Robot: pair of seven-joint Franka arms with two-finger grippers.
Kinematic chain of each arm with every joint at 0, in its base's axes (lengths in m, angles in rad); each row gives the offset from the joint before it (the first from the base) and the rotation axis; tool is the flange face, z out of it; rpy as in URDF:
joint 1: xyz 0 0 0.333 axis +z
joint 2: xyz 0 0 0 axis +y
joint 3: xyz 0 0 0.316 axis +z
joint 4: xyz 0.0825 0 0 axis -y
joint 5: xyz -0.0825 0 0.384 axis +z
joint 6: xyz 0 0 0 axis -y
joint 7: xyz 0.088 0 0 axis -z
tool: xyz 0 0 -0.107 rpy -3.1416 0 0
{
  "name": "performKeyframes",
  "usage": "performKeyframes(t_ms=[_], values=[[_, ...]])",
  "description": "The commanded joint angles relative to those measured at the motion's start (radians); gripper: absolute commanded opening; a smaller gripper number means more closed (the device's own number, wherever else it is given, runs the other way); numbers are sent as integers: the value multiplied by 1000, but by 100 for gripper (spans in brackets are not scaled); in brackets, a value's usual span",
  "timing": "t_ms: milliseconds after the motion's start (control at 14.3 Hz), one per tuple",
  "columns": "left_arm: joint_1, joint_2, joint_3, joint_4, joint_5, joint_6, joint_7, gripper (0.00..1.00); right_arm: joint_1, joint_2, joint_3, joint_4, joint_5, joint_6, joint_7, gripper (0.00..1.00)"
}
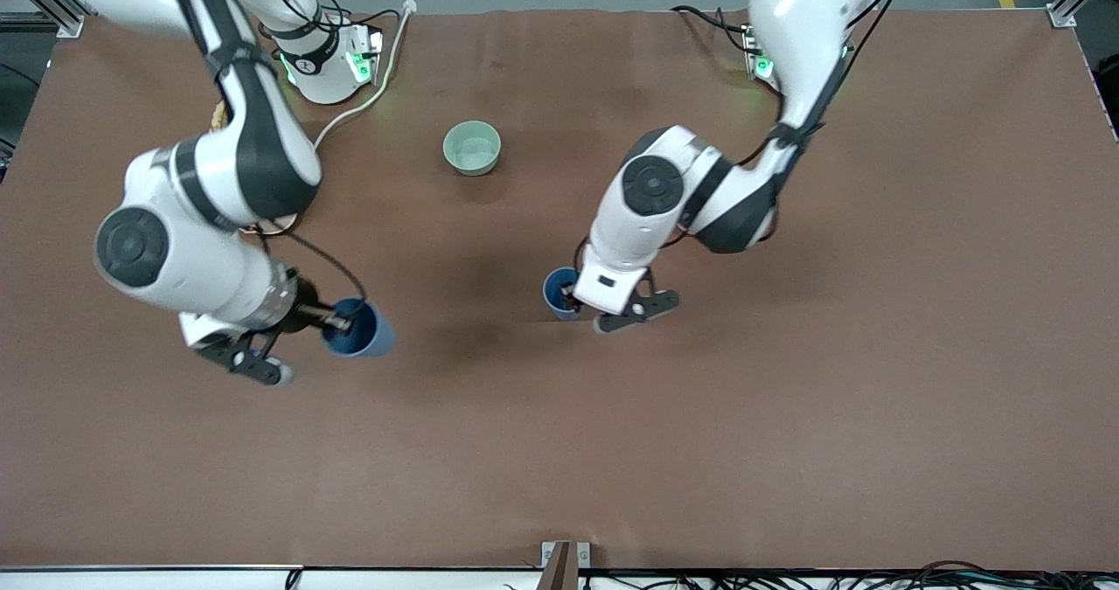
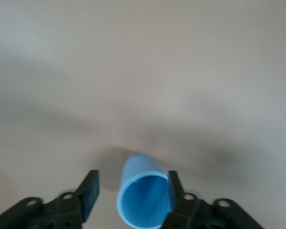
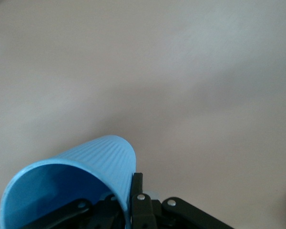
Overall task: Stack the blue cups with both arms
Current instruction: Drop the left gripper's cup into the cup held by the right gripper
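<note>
Blue ribbed plastic cups, one tilted in the right hand (image 1: 337, 321) pinching its rim, one (image 1: 559, 293) standing mid-surface inside the left hand's (image 1: 573, 297) wide fingers, risk tipping if nudged.

I see even overhead light on the front view, soft shadows pooling under both arms. Both wrist views look washed-out and soft, perhaps out of focus at the lower edge.
</note>
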Motion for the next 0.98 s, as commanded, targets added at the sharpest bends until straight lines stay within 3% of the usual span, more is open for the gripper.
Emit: performKeyframes(t_ms=[0,140,559,909], values=[[134,-169,4,11,92,-138,86,100,-1,-36,156,-27,-6,-1,171,1],[222,-256,6,11,112,-187,208,100,66,-10,221,-17,-18,31,198,1],[435,-457,1,11,52,-431,560,100,190,107,223,8,-123,165,347,2],[467,-545,12,8,55,-604,684,100,223,159,223,6,-169,233,390,2]])
